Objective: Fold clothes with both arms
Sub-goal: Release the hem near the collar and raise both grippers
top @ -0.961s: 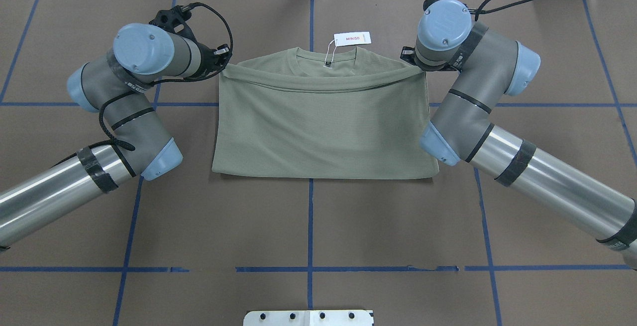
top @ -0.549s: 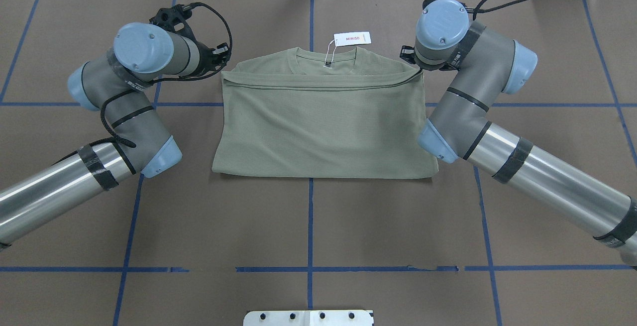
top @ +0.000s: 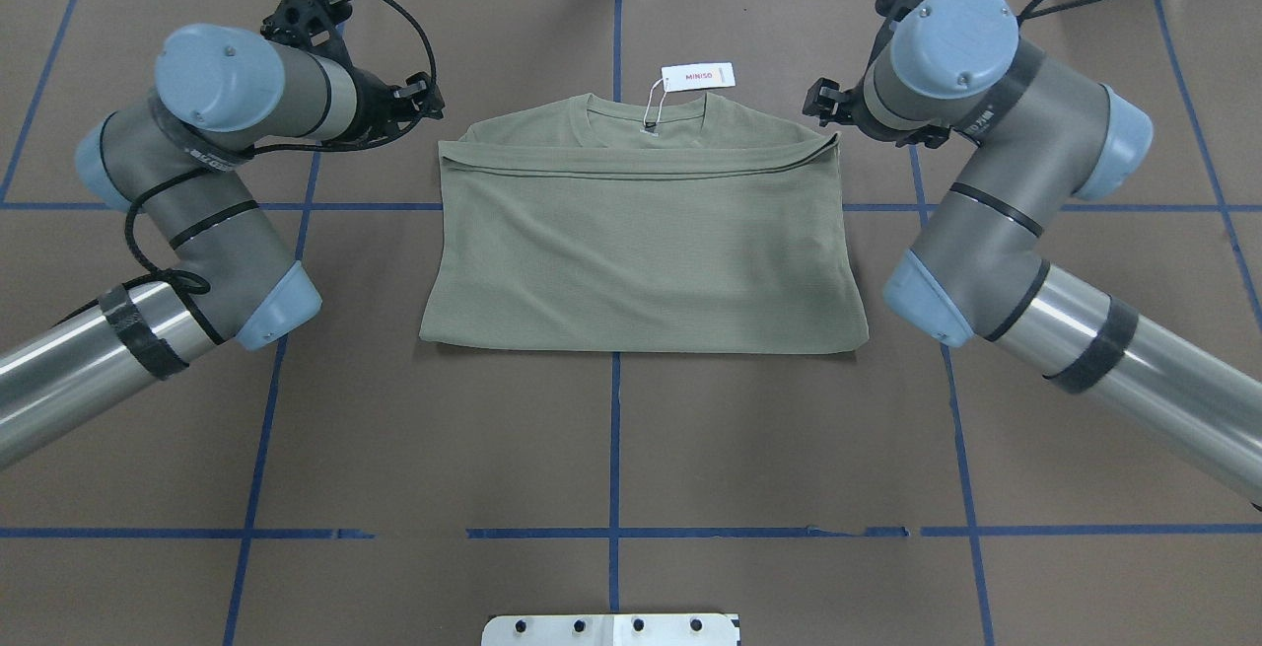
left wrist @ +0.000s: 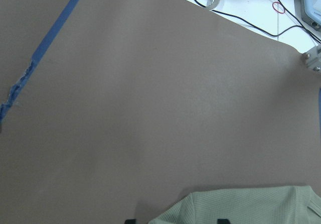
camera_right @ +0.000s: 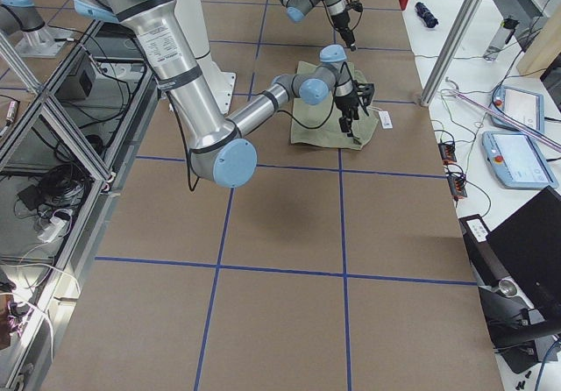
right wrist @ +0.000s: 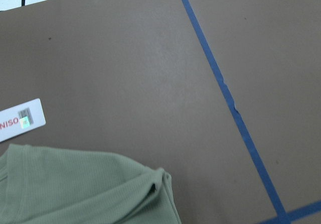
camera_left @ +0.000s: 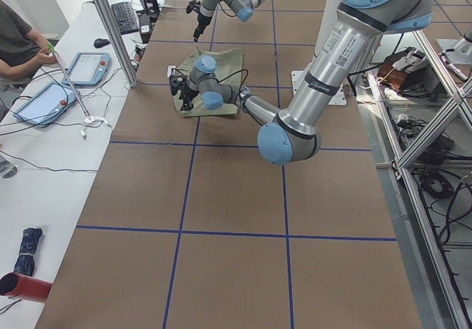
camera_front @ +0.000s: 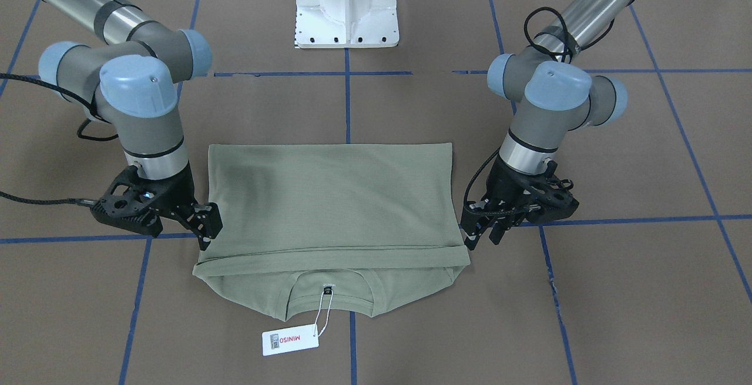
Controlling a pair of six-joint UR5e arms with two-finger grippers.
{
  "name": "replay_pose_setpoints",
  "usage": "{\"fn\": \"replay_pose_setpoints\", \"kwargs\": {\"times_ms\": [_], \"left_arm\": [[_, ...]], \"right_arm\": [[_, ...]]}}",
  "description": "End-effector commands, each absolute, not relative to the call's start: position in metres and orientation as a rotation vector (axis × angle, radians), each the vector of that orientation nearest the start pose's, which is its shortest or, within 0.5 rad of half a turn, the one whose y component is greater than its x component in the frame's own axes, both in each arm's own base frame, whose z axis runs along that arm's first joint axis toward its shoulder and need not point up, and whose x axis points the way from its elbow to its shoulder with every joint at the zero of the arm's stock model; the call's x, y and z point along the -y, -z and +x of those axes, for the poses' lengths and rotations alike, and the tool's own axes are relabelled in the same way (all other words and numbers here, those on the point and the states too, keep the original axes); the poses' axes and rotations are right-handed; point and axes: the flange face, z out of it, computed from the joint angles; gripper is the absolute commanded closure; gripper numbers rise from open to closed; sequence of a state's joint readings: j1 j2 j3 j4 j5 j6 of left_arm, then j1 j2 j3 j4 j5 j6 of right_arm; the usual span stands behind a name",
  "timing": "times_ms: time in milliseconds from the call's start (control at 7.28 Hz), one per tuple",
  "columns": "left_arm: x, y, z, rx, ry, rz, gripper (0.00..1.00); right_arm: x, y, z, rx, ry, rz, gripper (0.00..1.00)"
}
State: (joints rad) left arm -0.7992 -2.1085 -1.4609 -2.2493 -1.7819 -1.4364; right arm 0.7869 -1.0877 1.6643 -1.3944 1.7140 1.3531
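Brown paper-like covering on the table [top: 611, 449], matte and flat, ruled into big squares by blue tape lines [top: 614, 409]. The white metal pedestal [camera_front: 346, 6] sits at 6 o'clock in the overhead view. Along the far side runs a white bench [camera_left: 44, 144] with cables and handheld control screens [camera_left: 92, 67], and a seated person [camera_left: 18, 41] is at it.

Now the shirt [top: 641, 251]: olive green, fine-ribbed knit, lying flat just to 12 o'clock of table centre and folded into a neat rectangle. The fold line is at 6 o'clock. The hem edge is laid straight across just short of the crew neck, which peeks out at 12 o'clock. The white hang tag [top: 698, 76] with red lettering rests on the paper just beyond the collar, on its string.

The left gripper [camera_front: 483, 233] hovers at the shirt's 10 o'clock corner, black fingers apart, nothing between them. The right gripper [camera_front: 207, 227] is at the 2 o'clock corner, fingers also apart as far as the front view shows, the cloth corner lying free on the paper.
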Motion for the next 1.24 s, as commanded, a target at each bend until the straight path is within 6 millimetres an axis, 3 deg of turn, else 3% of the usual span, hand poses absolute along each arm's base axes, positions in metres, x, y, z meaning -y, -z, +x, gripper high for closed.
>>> {"fn": "replay_pose_setpoints", "kwargs": {"times_ms": [0, 137, 275, 549, 687, 1099], "left_arm": [[0.574, -0.308, 0.397, -1.120, 0.453, 0.314, 0.38], [0.574, -0.310, 0.396, -1.118, 0.454, 0.314, 0.38], [0.571, -0.319, 0.395, -1.111, 0.455, 0.309, 0.38], [0.570, -0.319, 0.396, -1.111, 0.454, 0.308, 0.38], [0.570, -0.318, 0.397, -1.109, 0.455, 0.311, 0.38], [0.571, -0.319, 0.396, -1.104, 0.457, 0.316, 0.38]], "right_arm": [[0.458, -0.328, -0.375, 0.841, -0.636, 0.120, 0.00], [0.422, -0.326, -0.380, 0.869, -0.710, 0.050, 0.00], [0.401, -0.330, -0.398, 0.865, -0.765, 0.008, 0.00], [0.369, -0.346, -0.439, 0.825, -0.808, 0.001, 0.02], [0.370, -0.361, -0.448, 0.794, -0.808, -0.002, 0.06], [0.371, -0.374, -0.453, 0.765, -0.806, -0.003, 0.19]]}}
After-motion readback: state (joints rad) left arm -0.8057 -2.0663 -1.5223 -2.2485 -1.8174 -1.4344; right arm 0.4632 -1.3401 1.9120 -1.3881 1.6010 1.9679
